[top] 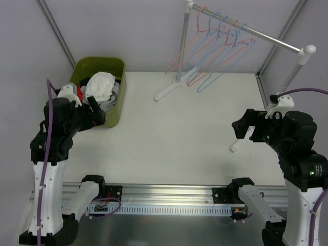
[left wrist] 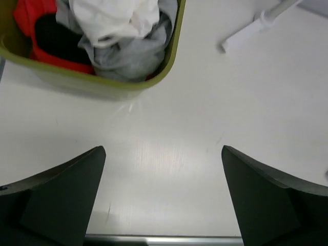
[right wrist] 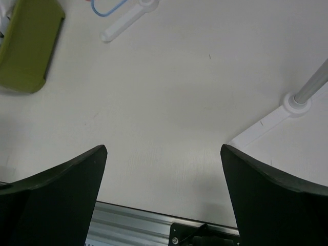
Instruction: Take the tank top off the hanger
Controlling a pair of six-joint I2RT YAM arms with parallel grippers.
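My left claw [left wrist: 163, 151] and right claw [right wrist: 164, 149] hang spread over the bench [left wrist: 205, 102]. Left wrist shows bin [left wrist: 102, 86] of clothes [left wrist: 118, 23]; only overhead shows hangers [top: 221, 48] on their rail [top: 256, 32].

Green bin [left wrist: 102, 84]: cut off by the top and left frame edges in the left wrist view. Its crumpled clothes [left wrist: 115, 20] overlap, but single garments can be told apart by colour. Blue hanger [right wrist: 105, 13]: only a loop shows at the top edge. Rack post [right wrist: 312, 84]: cropped at right.
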